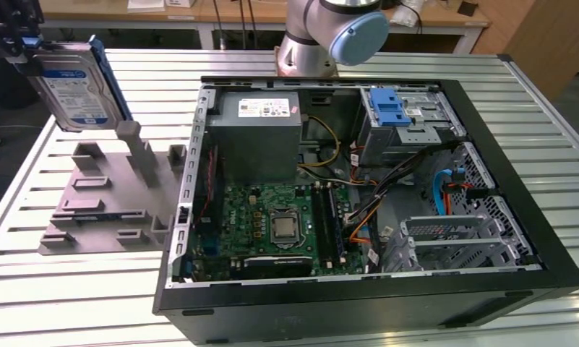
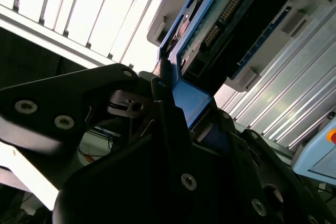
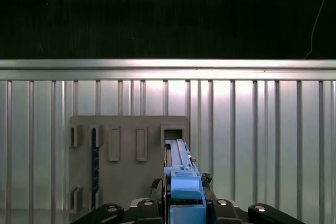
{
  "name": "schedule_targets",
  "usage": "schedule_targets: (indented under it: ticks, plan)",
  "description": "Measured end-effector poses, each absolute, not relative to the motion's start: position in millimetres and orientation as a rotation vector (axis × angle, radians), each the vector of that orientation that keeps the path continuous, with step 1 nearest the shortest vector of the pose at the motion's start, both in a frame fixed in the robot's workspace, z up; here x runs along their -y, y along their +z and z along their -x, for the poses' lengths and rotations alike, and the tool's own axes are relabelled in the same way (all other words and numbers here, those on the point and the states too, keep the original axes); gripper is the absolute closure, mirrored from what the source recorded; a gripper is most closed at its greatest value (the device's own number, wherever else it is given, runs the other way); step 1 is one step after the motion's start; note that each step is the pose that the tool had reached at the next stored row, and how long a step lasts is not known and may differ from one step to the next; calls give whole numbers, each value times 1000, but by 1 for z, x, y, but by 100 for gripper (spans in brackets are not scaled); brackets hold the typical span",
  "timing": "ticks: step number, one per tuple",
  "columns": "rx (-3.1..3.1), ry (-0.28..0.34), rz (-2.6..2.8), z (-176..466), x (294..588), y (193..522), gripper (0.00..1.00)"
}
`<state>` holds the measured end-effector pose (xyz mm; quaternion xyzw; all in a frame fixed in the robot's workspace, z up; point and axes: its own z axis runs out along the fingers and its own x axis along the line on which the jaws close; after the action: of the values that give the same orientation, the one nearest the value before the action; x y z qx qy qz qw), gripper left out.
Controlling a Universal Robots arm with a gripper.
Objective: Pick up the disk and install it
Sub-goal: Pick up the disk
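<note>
The disk (image 1: 72, 87), a silver drive with a blue-and-white label in a blue bracket, hangs on edge in the air at the exterior view's far left. It is above the grey holder plate (image 1: 106, 202) and clear of it. My gripper (image 1: 27, 43) is shut on the disk's top end. In the first wrist view the blue bracket edge (image 3: 181, 174) sticks out from between the black fingers (image 3: 149, 205), over the holder (image 3: 128, 156). In the second wrist view the disk's circuit-board side (image 2: 220, 19) and blue bracket (image 2: 191, 100) sit between the fingers.
An open computer case (image 1: 520, 210) lies on the slatted metal table (image 1: 77, 289), at the exterior view's right of the holder. Inside are a grey power supply (image 1: 260, 126), a motherboard (image 1: 280, 224) and a drive bay with a blue latch (image 1: 390, 108). The arm's base (image 1: 314, 43) stands behind the case.
</note>
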<state>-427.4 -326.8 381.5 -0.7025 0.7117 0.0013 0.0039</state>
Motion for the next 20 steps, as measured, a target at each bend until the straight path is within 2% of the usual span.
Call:
schedule_targets:
  ticks: [20]
  plan:
    - [-2225,-6,2197,427,327,394,63]
